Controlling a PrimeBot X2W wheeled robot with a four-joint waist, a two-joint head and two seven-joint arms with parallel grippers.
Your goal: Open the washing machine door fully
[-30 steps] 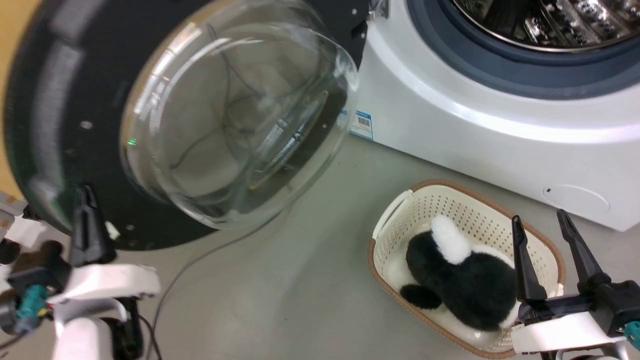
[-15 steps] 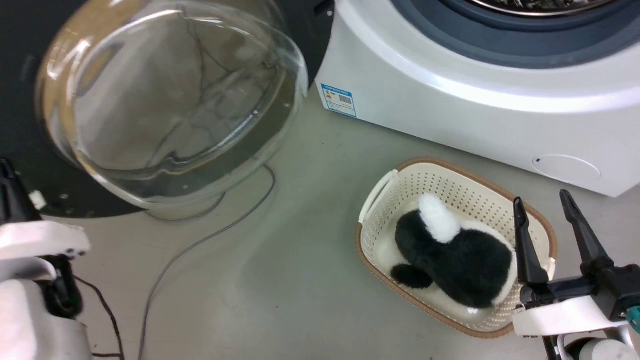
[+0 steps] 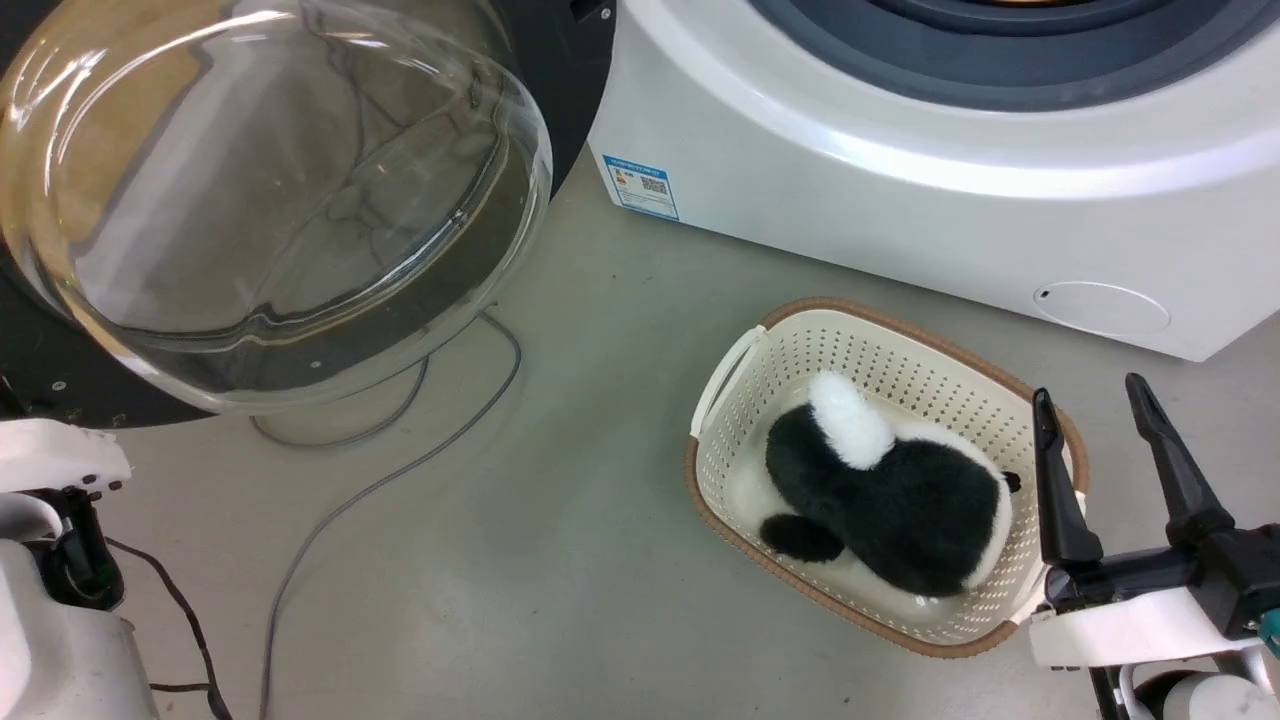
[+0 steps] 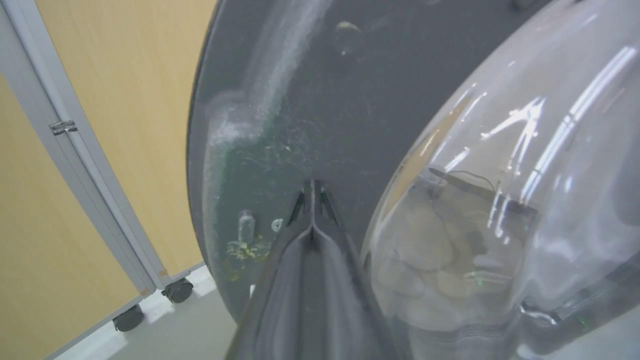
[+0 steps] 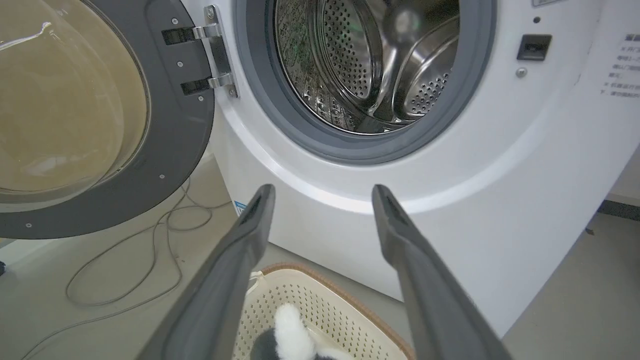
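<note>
Left claw (image 4: 312, 187): fingers pressed together, holding nothing. Tips seem to touch black door (image 4: 320, 100) just ahead, likely to push it wider. Right claw (image 5: 322, 192): fingers apart, empty. Washer (image 5: 500, 165) ahead, door wide open at its left, basket (image 5: 320, 300) below.

The washing machine door (image 5: 175, 125) stands left of the washing machine (image 3: 900, 200). Nearer, a basket (image 3: 790, 365) holds 1 plush toy (image 3: 890, 500), with a cable (image 3: 400, 475) lying to its left.

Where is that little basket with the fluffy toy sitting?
In the head view the basket sits on the floor at lower right, just before the washing machine, close to the right gripper.
</note>
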